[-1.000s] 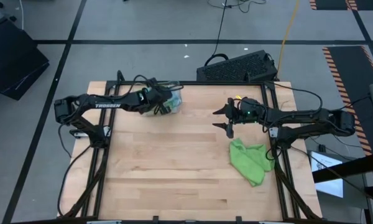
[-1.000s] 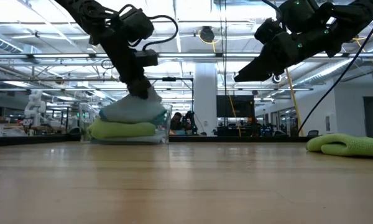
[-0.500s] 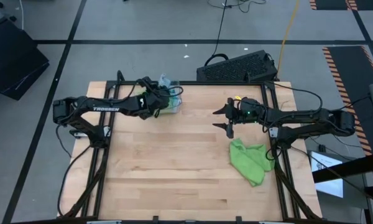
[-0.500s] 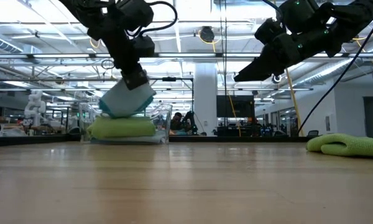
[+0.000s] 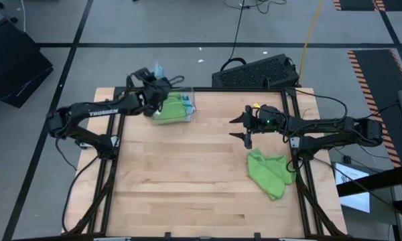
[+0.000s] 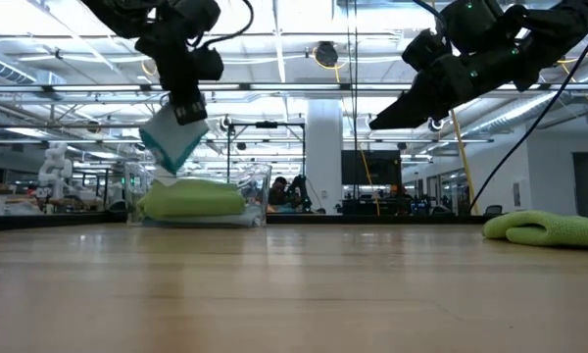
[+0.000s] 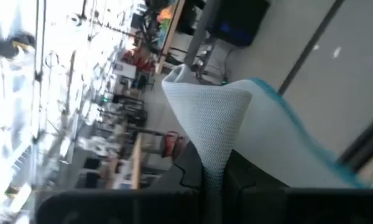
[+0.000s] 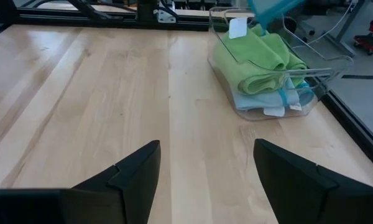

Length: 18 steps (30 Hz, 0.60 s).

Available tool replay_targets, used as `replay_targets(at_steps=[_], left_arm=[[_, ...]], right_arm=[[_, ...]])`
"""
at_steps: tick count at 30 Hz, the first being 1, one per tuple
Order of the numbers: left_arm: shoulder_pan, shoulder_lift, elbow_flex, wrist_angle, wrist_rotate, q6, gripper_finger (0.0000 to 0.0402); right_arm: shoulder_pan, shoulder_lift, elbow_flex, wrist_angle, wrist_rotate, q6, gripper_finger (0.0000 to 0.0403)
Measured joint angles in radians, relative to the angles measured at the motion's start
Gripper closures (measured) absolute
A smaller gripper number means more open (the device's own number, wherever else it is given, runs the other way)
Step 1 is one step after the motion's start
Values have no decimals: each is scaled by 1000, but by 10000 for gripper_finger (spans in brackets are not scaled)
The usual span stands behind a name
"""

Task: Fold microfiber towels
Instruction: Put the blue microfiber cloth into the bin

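The left gripper (image 6: 183,110) has risen clear of the clear tray (image 8: 317,84) since a moment ago, clenched on a light blue towel (image 6: 171,140) that now dangles above the tray at about eleven o'clock on the table. A rolled lime green towel (image 5: 171,108) now lies uncovered on top in the tray. The right gripper (image 5: 244,127) hovers unchanged near two o'clock, fingers spread apart, holding nothing. Another green towel (image 5: 269,173) lies crumpled at four o'clock on the pale wooden tabletop (image 5: 187,181). Beyond the table, a grey floor with cables and a bright, open workshop.
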Motion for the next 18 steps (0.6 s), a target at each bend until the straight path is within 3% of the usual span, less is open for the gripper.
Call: replay_targets(at_steps=[3, 8, 18], left_arm=[[45, -10, 0, -36, 70, -55, 386], [69, 4, 0, -89, 95, -135, 386], [-19, 3, 0, -170, 165, -202, 386]], right_arm=[[0, 0, -6, 0, 0, 0, 154], [0, 0, -6, 1, 0, -3, 154], [0, 0, -6, 1, 0, -15, 154]])
